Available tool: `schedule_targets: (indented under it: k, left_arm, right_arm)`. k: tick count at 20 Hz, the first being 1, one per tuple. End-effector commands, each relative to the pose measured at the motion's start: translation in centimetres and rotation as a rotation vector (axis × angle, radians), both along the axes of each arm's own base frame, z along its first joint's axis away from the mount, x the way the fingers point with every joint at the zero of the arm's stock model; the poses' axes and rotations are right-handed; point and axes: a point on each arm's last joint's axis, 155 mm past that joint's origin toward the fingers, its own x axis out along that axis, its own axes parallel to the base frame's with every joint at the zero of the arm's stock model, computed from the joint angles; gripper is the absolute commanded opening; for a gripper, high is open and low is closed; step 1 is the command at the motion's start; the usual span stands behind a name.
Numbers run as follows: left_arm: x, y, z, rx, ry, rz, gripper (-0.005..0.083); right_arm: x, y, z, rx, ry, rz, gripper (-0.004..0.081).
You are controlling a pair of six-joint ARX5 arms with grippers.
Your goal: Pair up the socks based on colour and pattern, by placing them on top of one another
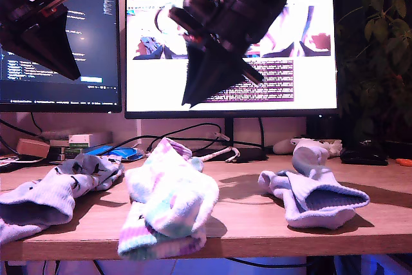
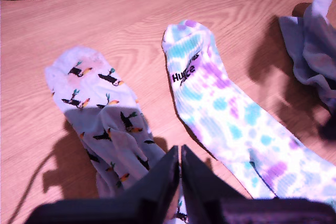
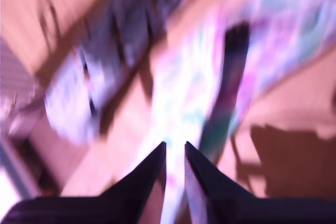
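At the middle front of the desk (image 1: 257, 214) in the exterior view lies the tie-dye sock (image 1: 170, 207), the toucan sock (image 1: 61, 188) toward that view's left, plain socks (image 1: 315, 191) right. My first gripper (image 2: 180, 156) hangs above them, pressed together; my second gripper (image 3: 175, 153) has its jaws nearly closed and empty.

A pink-magenta cast tints all views, two bright monitors (image 1: 230, 49) backlight both arms into dark silhouettes, hard shadows cross the table (image 1: 248, 214), and the second wrist view is smeared with motion blur.

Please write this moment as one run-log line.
first gripper: shut, empty, above bird-print sock | second gripper: shut, empty | tie-dye socks: stacked
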Motion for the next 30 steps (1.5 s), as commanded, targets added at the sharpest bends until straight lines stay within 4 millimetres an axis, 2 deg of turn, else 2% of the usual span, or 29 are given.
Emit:
schedule_targets:
  k: [1,5,12,17,20,22,25,30]
  left_arm:
    - [-0.1,0.0,0.0,0.0,-0.008,-0.003,-0.0023]
    - [-0.1,0.0,0.0,-0.006,-0.003,0.001,-0.0023]
    - [0.3,-0.1,0.4,-0.012,-0.023,0.005,-0.0023]
    - [0.4,-0.1,0.5,-0.014,-0.027,0.008,-0.0023]
    - [0.4,-0.1,0.4,-0.014,-0.026,0.008,-0.0023]
    - [0.3,-0.1,0.4,-0.013,-0.023,0.008,-0.0023]
    - [0.0,0.0,0.1,-0.009,-0.004,0.008,-0.0023]
    - [-0.2,0.1,-0.1,-0.006,0.007,0.008,-0.0023]
  right_arm:
    - [1.2,0.8,-0.2,0.034,-0.042,-0.007,-0.0011]
    - [3.8,2.7,-0.2,0.121,-0.084,-0.056,-0.0011]
    - [5.4,4.6,-1.5,0.188,-0.106,-0.047,-0.0011]
    - [5.8,4.9,-4.2,0.168,-0.076,-0.048,-0.0011]
    - [5.2,5.3,-6.1,0.146,-0.034,-0.046,-0.0011]
    - [5.5,5.0,-7.4,0.109,-0.028,-0.077,-0.0011]
    - [7.1,2.9,-8.6,-0.007,-0.086,-0.171,-0.0011]
    - [6.4,0.4,-10.5,-0.141,-0.062,-0.195,-0.0011]
